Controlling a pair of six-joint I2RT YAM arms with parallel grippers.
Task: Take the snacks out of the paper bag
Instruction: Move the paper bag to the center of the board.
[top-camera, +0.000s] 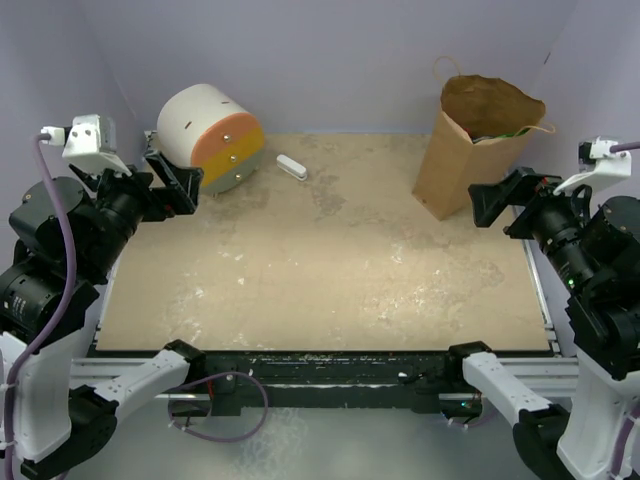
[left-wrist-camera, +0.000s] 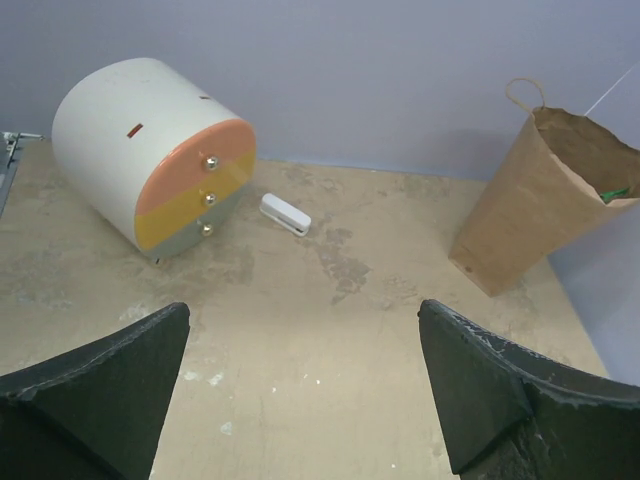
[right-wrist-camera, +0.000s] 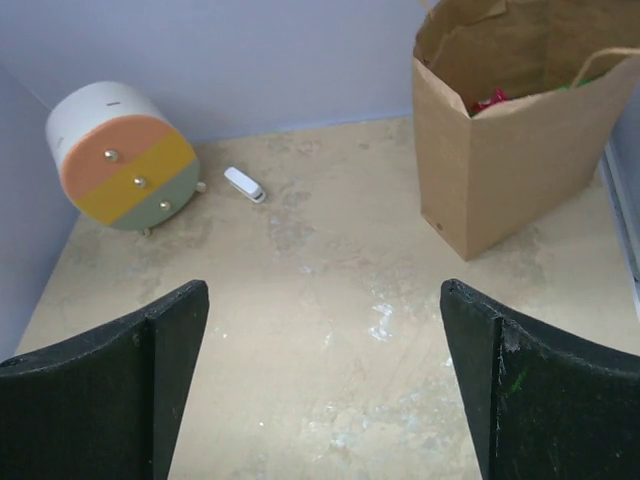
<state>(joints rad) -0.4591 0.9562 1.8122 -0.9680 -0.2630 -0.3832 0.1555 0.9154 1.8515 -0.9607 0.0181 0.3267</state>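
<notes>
Snacks (right-wrist-camera: 490, 100) are peeking from the paper bag (top-camera: 465, 165) mouth, probably light and slippery; pinching an edge suits. Left gripper (left-wrist-camera: 302, 312) and right gripper (right-wrist-camera: 322, 290) are gaping, empty.

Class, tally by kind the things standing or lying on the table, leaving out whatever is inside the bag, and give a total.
Paper bag: 1
Round drawer cabinet: 1
Small white bar: 1
Total: 3
</notes>
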